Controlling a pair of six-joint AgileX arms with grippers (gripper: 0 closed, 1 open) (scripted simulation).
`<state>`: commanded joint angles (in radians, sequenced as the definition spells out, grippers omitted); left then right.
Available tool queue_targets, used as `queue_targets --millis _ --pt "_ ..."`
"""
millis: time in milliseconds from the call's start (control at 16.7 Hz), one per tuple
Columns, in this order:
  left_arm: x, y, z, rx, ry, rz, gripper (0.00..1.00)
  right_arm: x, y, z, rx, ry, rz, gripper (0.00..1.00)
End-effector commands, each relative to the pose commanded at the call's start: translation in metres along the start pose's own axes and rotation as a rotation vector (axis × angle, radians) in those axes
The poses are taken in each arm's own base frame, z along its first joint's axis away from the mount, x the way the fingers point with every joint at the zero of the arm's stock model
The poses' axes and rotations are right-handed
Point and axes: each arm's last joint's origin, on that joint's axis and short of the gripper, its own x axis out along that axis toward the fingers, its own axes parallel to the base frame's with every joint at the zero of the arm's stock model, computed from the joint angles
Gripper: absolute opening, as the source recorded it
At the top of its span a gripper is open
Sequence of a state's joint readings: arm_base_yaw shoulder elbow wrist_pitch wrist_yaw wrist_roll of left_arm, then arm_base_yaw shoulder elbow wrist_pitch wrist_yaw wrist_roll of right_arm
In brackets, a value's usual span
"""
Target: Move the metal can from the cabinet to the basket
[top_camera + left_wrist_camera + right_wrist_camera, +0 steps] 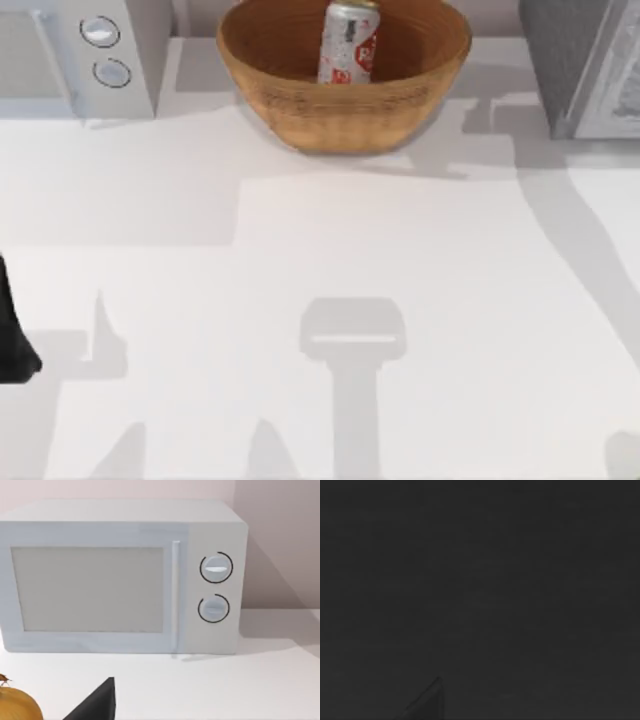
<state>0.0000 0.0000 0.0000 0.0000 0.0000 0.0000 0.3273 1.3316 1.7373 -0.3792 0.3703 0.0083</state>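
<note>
Silver metal with red label marks identifies the metal can (349,42), which is seen standing upright inside the basket (300,95), at the far middle of the table (400,300). By the look of it, the transfer is judged complete, since the can is already held within the woven, tan-brown bowl and is well apart from the cabinet (575,60) at the far right.

Such a can is judged to be light, rigid along its height yet easily dented at the thin wall, and rather slippery on its smooth printed skin. Were it to be taken again, a hold across the middle of the cylinder, with moderate squeeze, would be advised; the shiny top rim offers little purchase.

A white microwave (125,575) with two round knobs is placed at the far left. Near it, in the left wrist view, a brownish onion (17,705) is partly seen beside a dark fingertip of the left gripper. Whether that gripper's fingers are apart or together cannot be told. A dark part of the left arm (12,335) is parked at the left edge. The right wrist view is dark.
</note>
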Motion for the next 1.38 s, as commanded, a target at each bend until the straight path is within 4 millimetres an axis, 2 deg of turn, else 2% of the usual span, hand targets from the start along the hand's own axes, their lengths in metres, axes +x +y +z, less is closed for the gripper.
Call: queue_targets --millis 300,540,720,960,1200,1380 --pt "0.0 0.0 0.0 0.0 0.0 0.0 1.0 -0.035 -0.024 -0.03 -0.004 0.006 0.006 1.0" --pt "0.0 0.0 0.0 0.0 0.0 0.0 1.0 -0.073 -0.046 -0.076 -0.006 0.013 0.011 1.0" --pt "0.0 0.0 0.0 0.0 0.0 0.0 1.0 -0.102 -0.06 -0.125 -0.007 0.019 0.015 1.0" --pt "0.0 0.0 0.0 0.0 0.0 0.0 1.0 -0.134 -0.074 -0.202 -0.006 0.021 0.02 1.0" --pt "0.0 0.0 0.0 0.0 0.0 0.0 1.0 -0.148 -0.081 -0.287 -0.005 0.046 0.025 1.0" --pt "0.0 0.0 0.0 0.0 0.0 0.0 1.0 -0.151 -0.084 -0.329 -0.003 0.041 0.029 1.0"
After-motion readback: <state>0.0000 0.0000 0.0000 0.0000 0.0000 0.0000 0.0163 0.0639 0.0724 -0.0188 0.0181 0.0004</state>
